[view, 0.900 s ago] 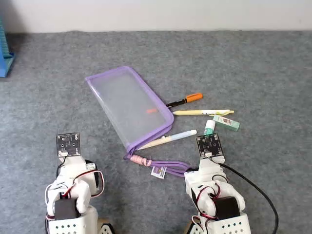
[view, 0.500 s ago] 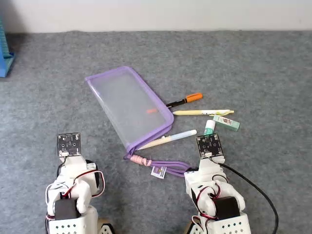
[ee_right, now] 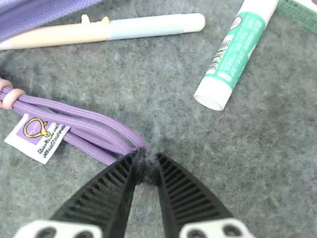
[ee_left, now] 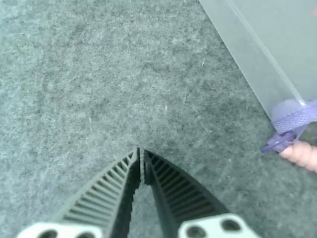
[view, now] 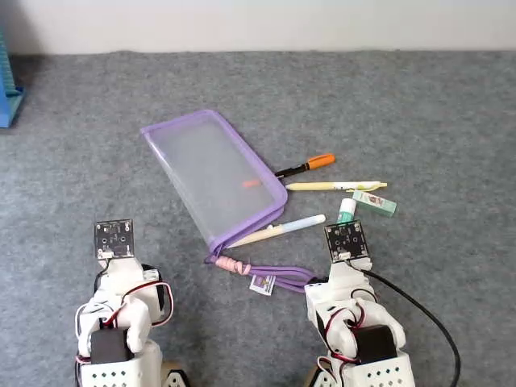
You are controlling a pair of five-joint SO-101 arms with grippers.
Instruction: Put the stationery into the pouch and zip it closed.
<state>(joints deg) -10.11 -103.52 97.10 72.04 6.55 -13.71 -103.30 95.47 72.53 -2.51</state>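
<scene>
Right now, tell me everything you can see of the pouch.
The pouch is a flat, frosted see-through rectangle edged in purple fabric. It lies slantwise on the grey carpet, ahead of and between the two arms. A small orange mark shows on its face. From its near corner a pink bead leads into a purple cord strap with a small tag; the strap's end lies at the right pincer. A pastel pen lies against the near edge. Whether the pouch is zipped cannot be told.
</scene>
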